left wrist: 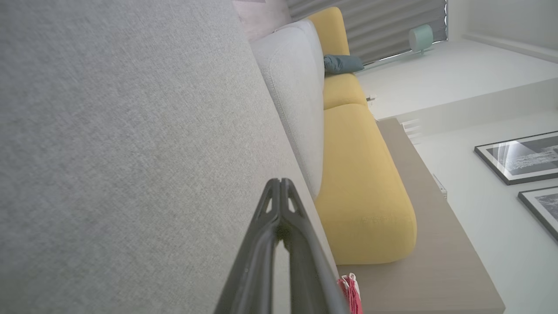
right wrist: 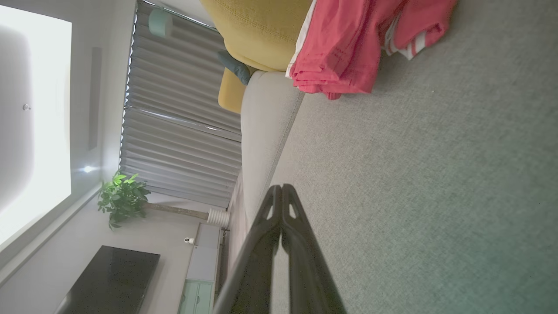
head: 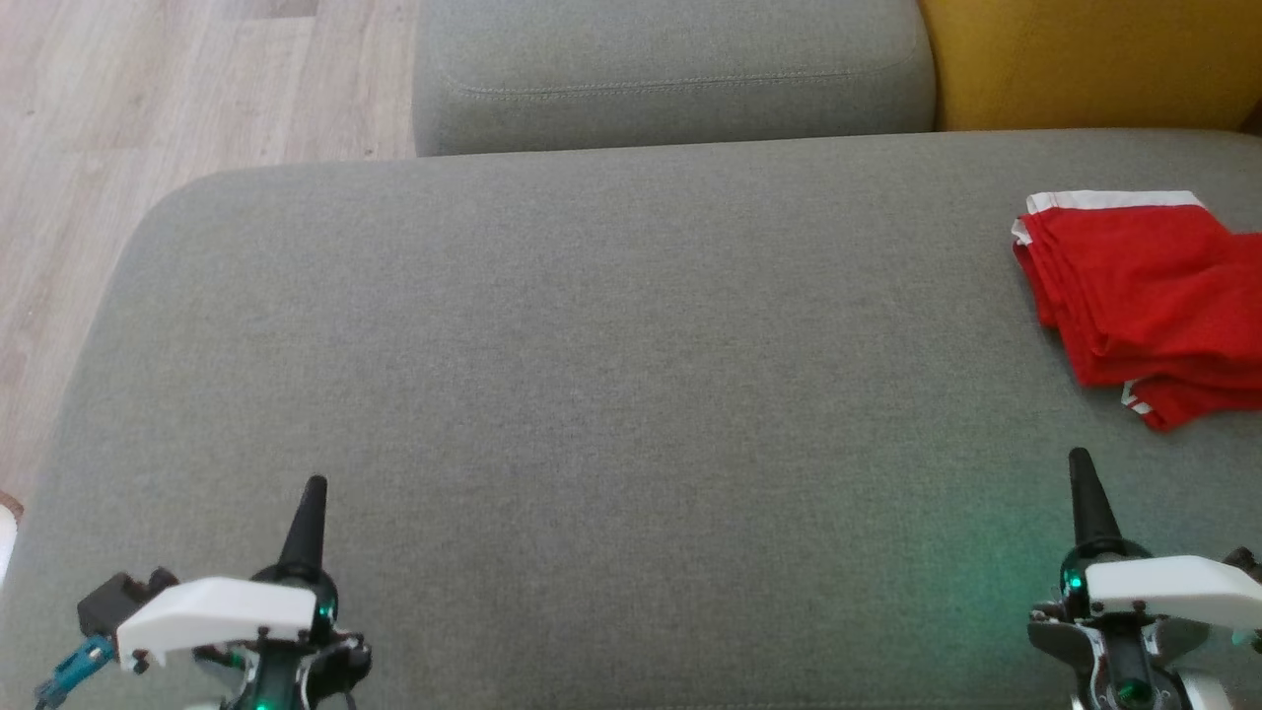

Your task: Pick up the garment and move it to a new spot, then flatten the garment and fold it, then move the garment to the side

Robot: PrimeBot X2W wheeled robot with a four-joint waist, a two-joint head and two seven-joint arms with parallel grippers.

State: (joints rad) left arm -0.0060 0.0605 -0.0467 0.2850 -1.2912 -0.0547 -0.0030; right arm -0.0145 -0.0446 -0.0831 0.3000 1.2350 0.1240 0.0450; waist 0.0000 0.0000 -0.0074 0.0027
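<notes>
Lying folded at the far right of the grey seat cushion [head: 592,375] is the red garment [head: 1144,296], with white trim showing along its far edge and at one near corner; its right part is running out of the head view. The layers are stacking unevenly, with the near corner sticking out from under the rest. The left end effector [head: 312,493] is sitting at the lower left of the head view, its two dark fingers pressing together into a single point and gripping nothing; bare cushion is lying all around it, and the garment is well apart from it. The right end effector [head: 1083,468] is sitting at the lower right, likewise fully closed and empty, its tip pointing toward the garment's near corner but staying clear of the cloth. A faint green glow [head: 976,562] is tinting the cushion just beside it. A grey back cushion [head: 670,69] is standing beyond the seat, a yellow cushion [head: 1085,59] is adjoining it on the right, and pale wooden floor [head: 148,99] is showing at the left.
</notes>
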